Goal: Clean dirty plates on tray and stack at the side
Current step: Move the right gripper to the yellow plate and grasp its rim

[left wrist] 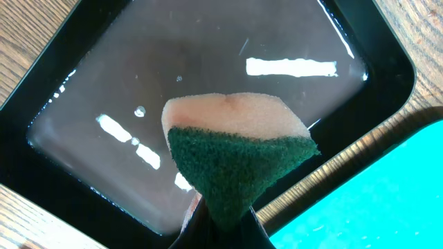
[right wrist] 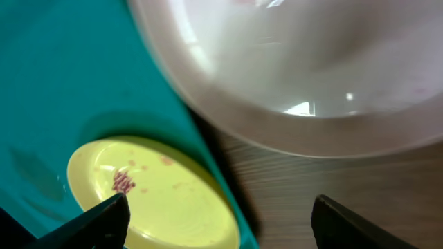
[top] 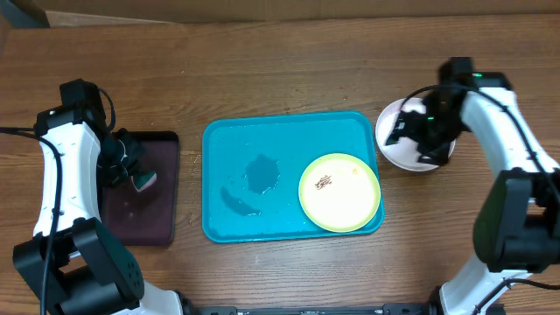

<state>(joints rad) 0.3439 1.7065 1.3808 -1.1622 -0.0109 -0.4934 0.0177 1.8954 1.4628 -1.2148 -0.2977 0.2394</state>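
Observation:
A yellow-green plate (top: 339, 192) with a red-brown smear lies at the right end of the turquoise tray (top: 227, 144). A white bowl (top: 391, 147) rests on the table just right of the tray. My right gripper (top: 426, 131) hovers over it, open and empty. The right wrist view shows the white bowl (right wrist: 291, 69) ahead, the yellow-green plate (right wrist: 159, 200) and the tray (right wrist: 62, 76) lower left, and the right gripper (right wrist: 221, 225) with jaws wide apart. My left gripper (top: 133, 171) is shut on a green-and-pink sponge (left wrist: 235, 145) over the dark tray.
A dark maroon tray (top: 166, 206) holding water stands left of the turquoise tray; its rim (left wrist: 394, 76) shows in the left wrist view. Wet patches (top: 261, 172) lie in the turquoise tray's middle. Bare wooden table (top: 289, 70) surrounds everything.

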